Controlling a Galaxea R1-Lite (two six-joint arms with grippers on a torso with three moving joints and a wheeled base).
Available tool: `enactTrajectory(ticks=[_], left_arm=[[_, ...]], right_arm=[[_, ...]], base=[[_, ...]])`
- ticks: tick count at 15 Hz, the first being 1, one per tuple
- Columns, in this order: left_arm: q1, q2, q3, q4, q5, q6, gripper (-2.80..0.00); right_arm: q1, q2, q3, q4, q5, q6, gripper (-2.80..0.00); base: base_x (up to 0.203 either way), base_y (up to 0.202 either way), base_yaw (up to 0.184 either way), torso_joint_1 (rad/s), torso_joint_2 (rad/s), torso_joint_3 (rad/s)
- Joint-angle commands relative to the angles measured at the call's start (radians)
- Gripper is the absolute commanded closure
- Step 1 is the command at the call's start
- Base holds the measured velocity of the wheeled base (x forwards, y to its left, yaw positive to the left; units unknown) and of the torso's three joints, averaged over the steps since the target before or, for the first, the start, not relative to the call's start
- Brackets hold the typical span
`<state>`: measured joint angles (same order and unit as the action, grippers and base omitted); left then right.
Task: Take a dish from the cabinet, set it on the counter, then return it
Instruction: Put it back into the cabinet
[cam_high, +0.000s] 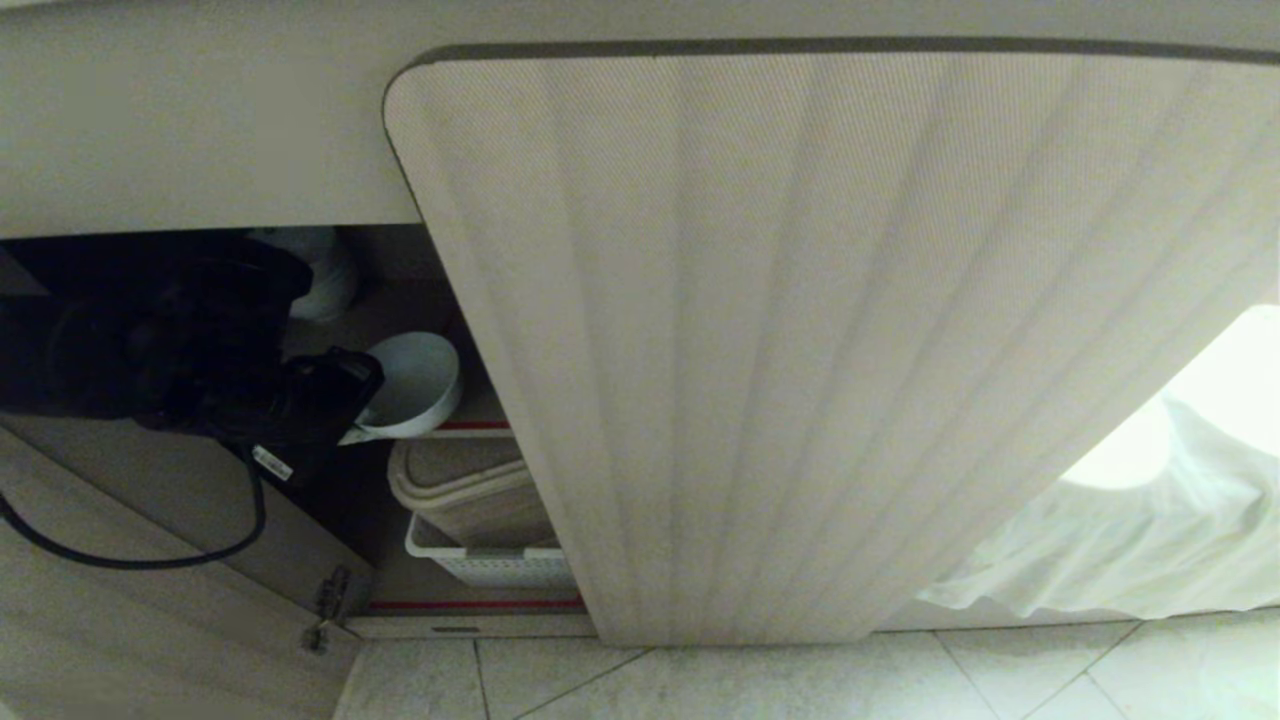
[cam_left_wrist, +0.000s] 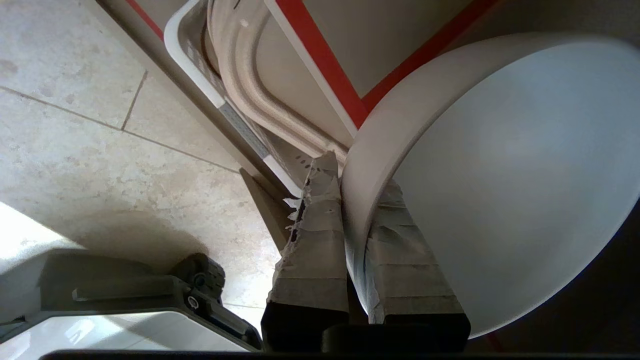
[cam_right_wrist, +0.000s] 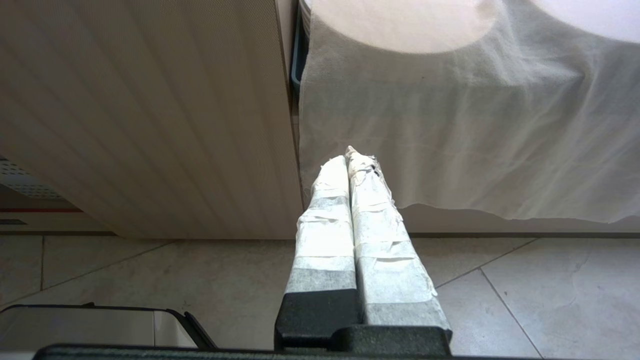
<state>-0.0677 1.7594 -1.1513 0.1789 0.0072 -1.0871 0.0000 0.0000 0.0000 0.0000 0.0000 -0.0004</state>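
Left wrist view, left end effector (cam_left_wrist: 352, 200) clamped on dish (cam_left_wrist: 500, 175) rim, tilted; cabinet (cam_high: 800, 350) open

No text, brand, number or sign can be read in any view. A small white label (cam_high: 272, 463) sits on the left arm's cable, but whatever is printed on it is too small to make out.

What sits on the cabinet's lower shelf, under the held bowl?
A white basket holding beige containers stands on the cabinet bottom shelf, below the bowl pinched by the left gripper. The ribbed door hides everything rightward.
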Motion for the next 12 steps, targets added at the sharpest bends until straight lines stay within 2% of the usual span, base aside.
enactTrajectory(ticks=[1,12], left_arm=[[0.000,0.005,-0.002,0.001,0.000,-0.005,0.00],[0.011,0.023,-0.025,-0.001,0.002,-0.005,0.00]], right_arm=[[0.000,0.000,0.000,0.000,0.000,0.000,0.00],[0.001,0.000,0.000,0.000,0.000,0.000,0.00]], base=[[0.000,0.000,0.000,0.000,0.00,0.000],[0.000,0.000,0.000,0.000,0.00,0.000]])
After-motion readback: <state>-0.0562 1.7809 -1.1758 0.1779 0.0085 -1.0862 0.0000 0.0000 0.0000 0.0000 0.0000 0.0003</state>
